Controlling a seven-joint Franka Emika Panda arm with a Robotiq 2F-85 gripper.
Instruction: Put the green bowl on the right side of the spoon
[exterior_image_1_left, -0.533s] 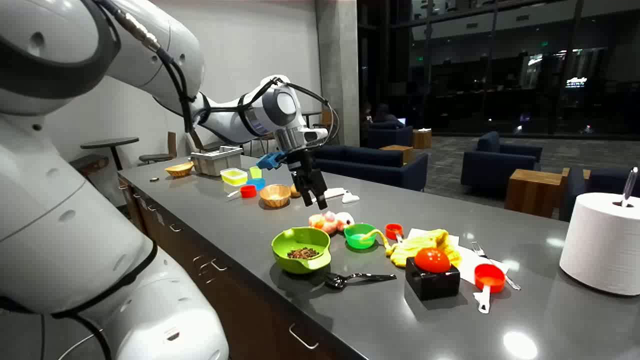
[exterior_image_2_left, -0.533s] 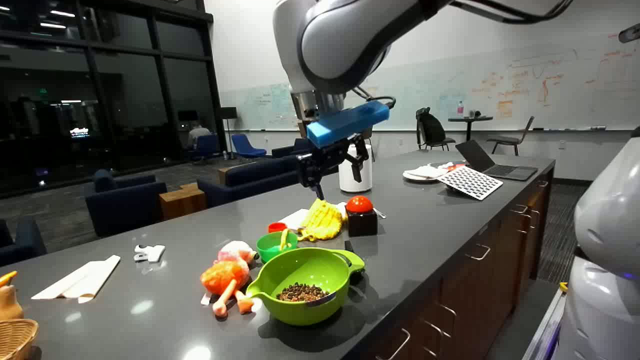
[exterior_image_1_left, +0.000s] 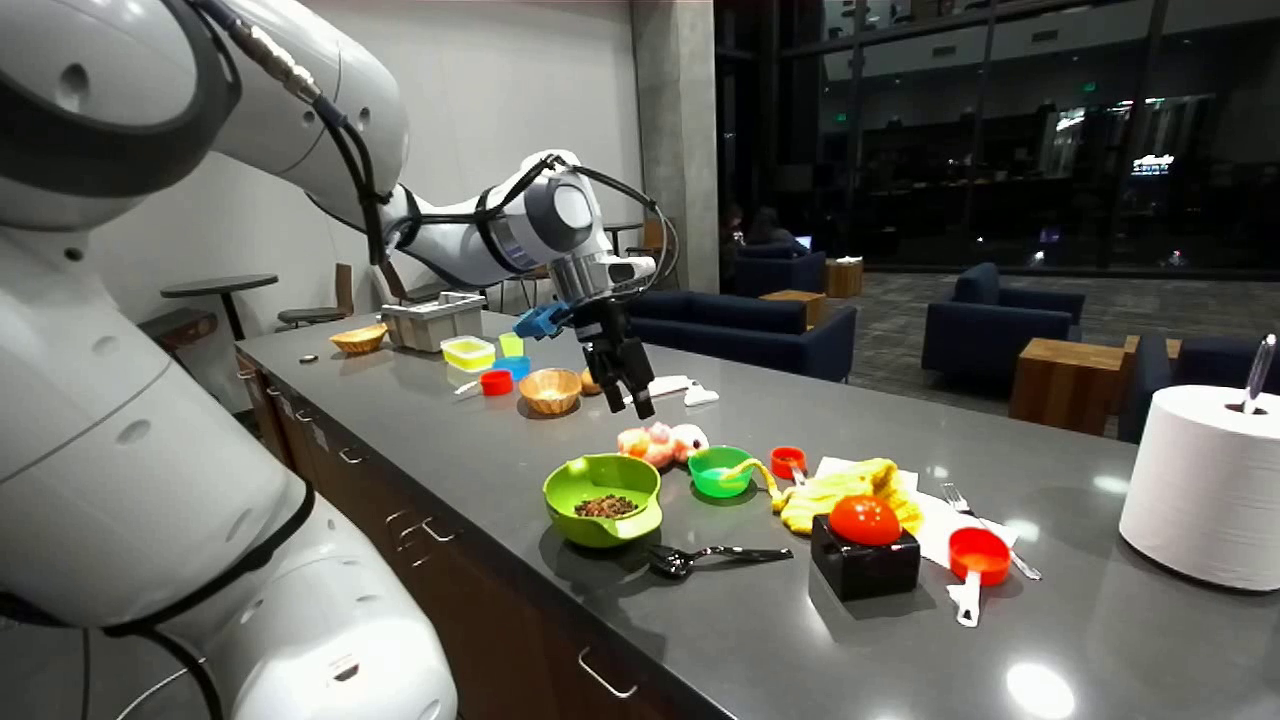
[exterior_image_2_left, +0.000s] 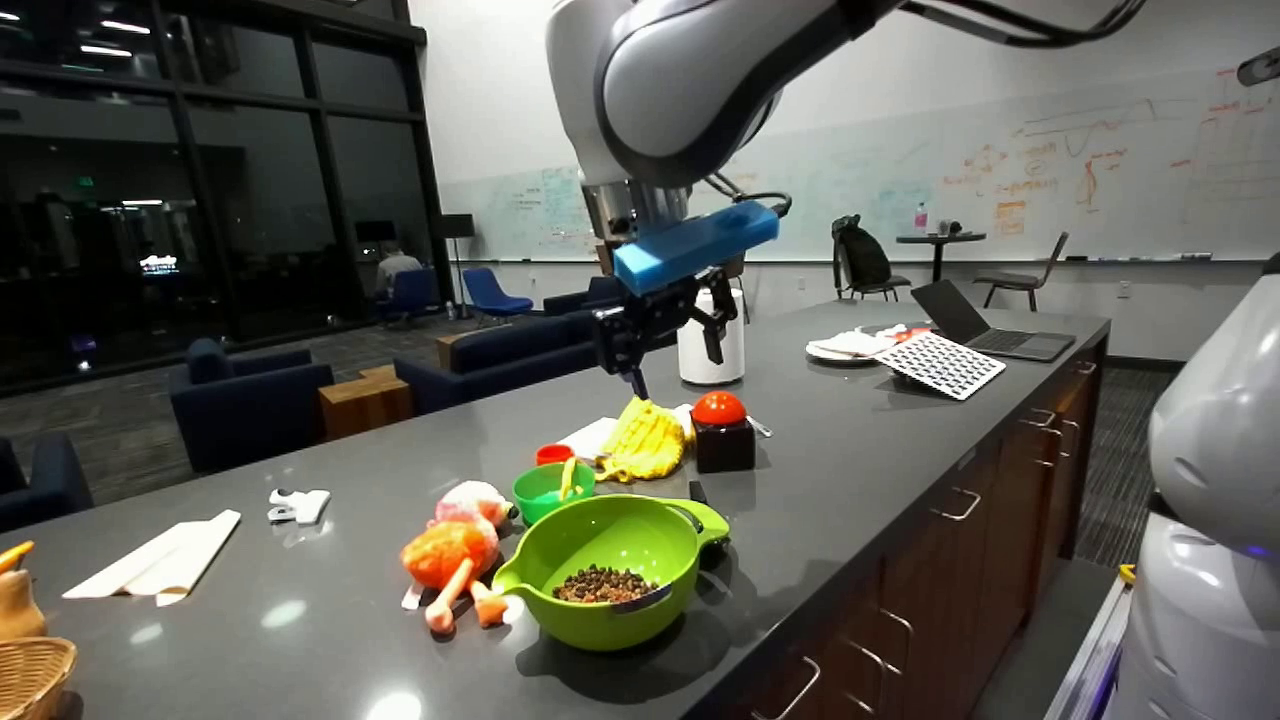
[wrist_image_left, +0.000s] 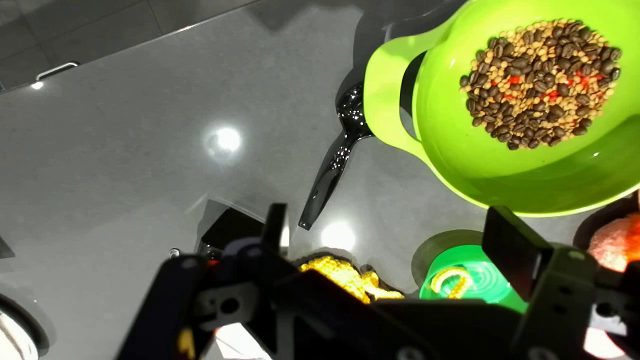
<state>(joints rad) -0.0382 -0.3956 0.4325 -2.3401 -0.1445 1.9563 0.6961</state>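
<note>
Presently holding nothing between parted fingers (wrist_image_left: 515, 252); likely not yet moving green bowl (wrist_image_left: 492, 171), leaving grasp and placement right of spoon (wrist_image_left: 334, 171).

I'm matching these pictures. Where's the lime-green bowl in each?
In an exterior view: green bowl, lower half, just left of centre.
In an exterior view: green bowl, lower middle, appearing larger.
In the wrist view: green bowl, upper right, cut off by the edges.
Shared landmark: the smaller green dish, with a yellow strip in it, near the bowl.
</note>
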